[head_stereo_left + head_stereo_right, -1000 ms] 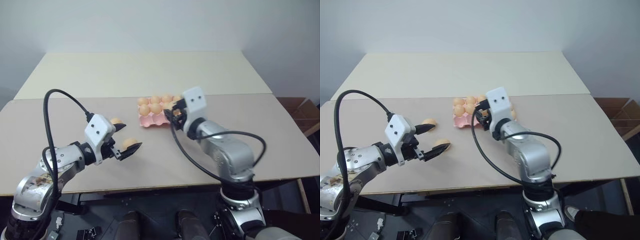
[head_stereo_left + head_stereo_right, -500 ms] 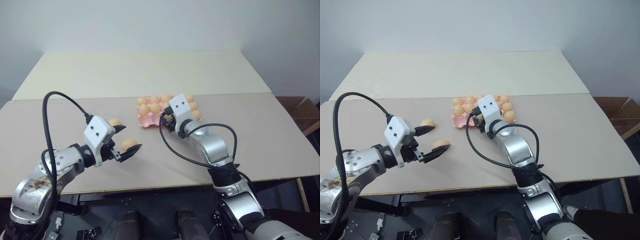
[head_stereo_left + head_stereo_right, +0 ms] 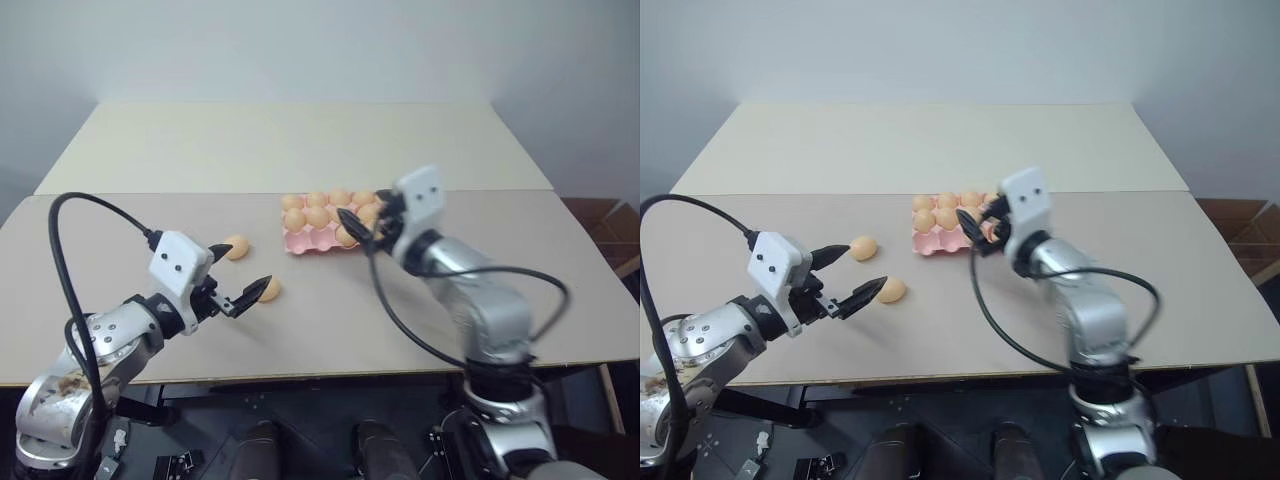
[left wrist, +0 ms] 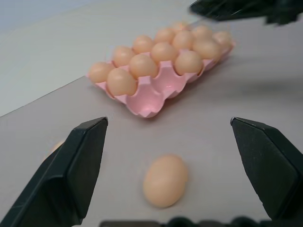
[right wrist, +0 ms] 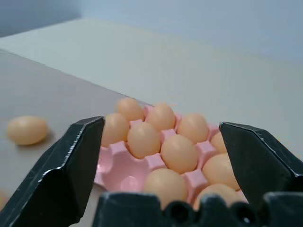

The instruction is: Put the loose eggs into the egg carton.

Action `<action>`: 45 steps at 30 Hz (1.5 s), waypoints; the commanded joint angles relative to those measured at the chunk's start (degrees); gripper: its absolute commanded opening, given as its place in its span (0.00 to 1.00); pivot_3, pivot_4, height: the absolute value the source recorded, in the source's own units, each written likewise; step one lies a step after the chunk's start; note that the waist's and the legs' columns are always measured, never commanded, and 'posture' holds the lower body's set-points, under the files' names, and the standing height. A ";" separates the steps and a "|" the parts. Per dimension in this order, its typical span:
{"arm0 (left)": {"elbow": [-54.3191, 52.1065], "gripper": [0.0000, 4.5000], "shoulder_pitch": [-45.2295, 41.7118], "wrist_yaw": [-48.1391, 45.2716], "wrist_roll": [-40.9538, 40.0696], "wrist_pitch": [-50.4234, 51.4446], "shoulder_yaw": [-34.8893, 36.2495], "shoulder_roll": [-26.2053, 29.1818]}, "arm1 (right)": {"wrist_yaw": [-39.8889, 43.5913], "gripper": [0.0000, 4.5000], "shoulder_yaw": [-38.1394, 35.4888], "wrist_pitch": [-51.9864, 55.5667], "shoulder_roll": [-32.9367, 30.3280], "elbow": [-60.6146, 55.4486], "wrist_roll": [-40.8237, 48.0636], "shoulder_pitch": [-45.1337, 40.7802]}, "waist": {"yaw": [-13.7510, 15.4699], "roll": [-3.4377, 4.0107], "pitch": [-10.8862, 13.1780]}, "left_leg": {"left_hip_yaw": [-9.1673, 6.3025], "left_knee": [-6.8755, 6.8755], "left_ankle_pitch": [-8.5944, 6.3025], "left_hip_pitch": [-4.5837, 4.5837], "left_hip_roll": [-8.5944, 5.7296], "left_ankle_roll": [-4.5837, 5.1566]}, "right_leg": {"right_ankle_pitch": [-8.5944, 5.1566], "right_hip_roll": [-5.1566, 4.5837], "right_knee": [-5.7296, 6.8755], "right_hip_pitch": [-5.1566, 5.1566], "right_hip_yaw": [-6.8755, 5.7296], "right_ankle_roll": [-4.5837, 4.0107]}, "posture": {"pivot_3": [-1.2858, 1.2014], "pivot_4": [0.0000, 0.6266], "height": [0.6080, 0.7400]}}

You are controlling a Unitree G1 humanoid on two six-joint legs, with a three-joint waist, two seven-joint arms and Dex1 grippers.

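Two loose eggs remain on the surface: one egg (image 4: 165,180) lies between the spread fingers of your left tool (image 3: 243,281), unheld, and the other egg (image 3: 236,247) sits just beyond it. The egg carton (image 4: 156,97) lies under your right tool (image 3: 362,226), which hangs released and empty above its filled cups. You seem between placements; next, lower the left tool and close gently around the near egg.

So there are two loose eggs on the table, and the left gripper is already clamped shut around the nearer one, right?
Not quite. Two loose eggs do lie on the table, but the left gripper is open, not clamped. The left wrist view shows the nearer egg lying untouched on the table between its spread fingers. The other egg lies apart.
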 commanded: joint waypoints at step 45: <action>22.29 0.38 -23.63 5.69 16.01 -1.34 -21.78 -13.61 | 13.80 1.00 -6.24 5.31 -26.78 -20.14 25.55 10.08 | 1.15 -0.13 0.06 | -0.12 0.22 0.06 0.06 -0.05 0.07 | 0.02 0.12 0.00 0.17 0.04 0.01 | 0.52 0.24 1.00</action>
